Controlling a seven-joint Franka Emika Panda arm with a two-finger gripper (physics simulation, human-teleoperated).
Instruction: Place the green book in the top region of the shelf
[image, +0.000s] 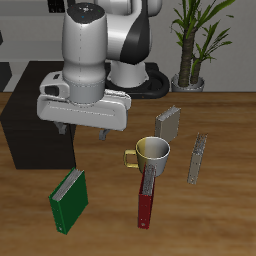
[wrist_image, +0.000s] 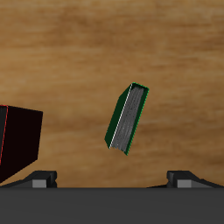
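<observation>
Wood-grain table (image: 215, 130), potted plant (image: 190, 40) behind it. Thin green book (image: 69, 200) stands on edge near the table's front edge, apart from the matte black boxy shelf (image: 30, 125) farther back. Two-finger gripper (image: 84, 130) hangs above the table between them, holding nothing; can't tell how far open. Exterior only: yellow-and-white mug (image: 150, 155), two grey books; dark red book (image: 147, 200) in both views. Wrist view adds the green book's (wrist_image: 128, 118) white page edges and a shelf (wrist_image: 17, 140) corner.
</observation>
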